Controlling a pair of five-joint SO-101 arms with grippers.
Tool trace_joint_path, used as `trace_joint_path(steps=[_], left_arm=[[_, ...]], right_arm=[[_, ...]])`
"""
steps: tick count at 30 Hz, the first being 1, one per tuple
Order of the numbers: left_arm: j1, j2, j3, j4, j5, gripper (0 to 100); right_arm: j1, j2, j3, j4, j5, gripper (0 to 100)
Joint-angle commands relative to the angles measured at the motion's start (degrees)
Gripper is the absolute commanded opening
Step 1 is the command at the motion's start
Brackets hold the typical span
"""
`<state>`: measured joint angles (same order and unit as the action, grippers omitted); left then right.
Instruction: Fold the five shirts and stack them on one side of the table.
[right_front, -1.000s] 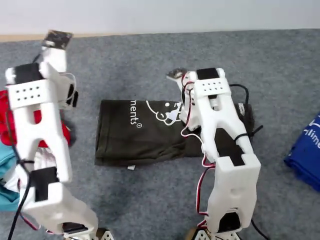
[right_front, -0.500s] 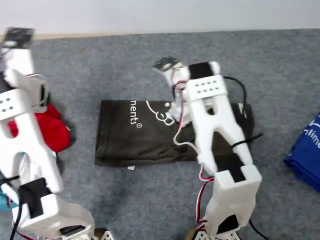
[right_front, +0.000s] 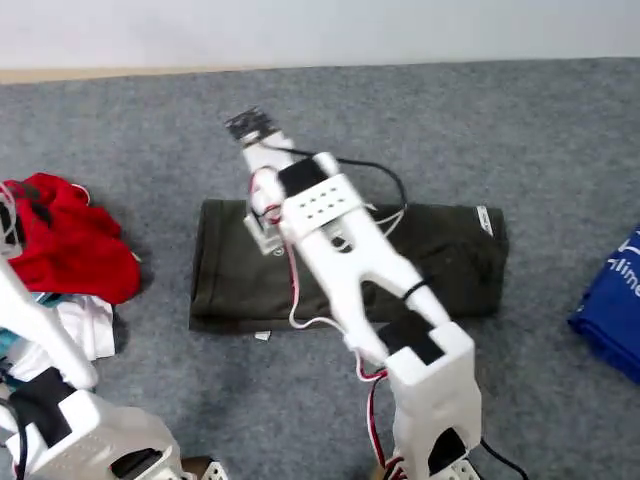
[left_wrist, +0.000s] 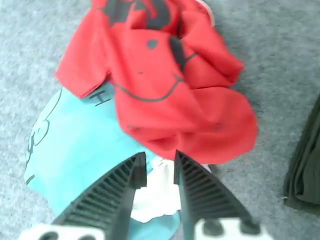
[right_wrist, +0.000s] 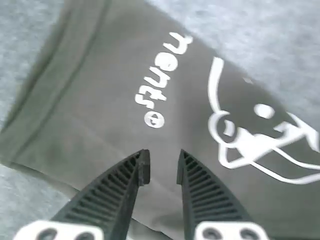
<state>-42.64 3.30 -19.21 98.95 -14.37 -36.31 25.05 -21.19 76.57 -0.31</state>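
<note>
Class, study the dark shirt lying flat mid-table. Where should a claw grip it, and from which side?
Probably the end nearest the red shirt: the dark shirt lies flat, so only an edge offers a pinch. Come from above at that end, sliding one finger under its stacked layers; the open right claw hovers nearby.

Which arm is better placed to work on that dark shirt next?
Right. The right arm's open jaws hang over the dark shirt; the left arm's jaws are over the red shirt.
</note>
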Motion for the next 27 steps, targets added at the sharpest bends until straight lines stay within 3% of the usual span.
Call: trace_joint_path(steps=[1,12,22,27], left_arm=[[-0.3,-2.9,-0.8,1.4,0.2,10],[1.8,-3.0,5.8,1.4,0.2,10],[21.9,-2.3,11.3,1.0,2.7,10],[31.1,-2.3,20.4,-6.4,6.3,13]], right_arm=[[-2.8,0.0,-3.5,-1.1,-1.3,11.5],[-7.7,5.8,-11.5,-1.4,-2.0,11.6],[0.3,-0.4,-14.9,10.2,-1.9,11.6],[5.9,-5.7,-14.9,15.9,-1.8,11.6]])
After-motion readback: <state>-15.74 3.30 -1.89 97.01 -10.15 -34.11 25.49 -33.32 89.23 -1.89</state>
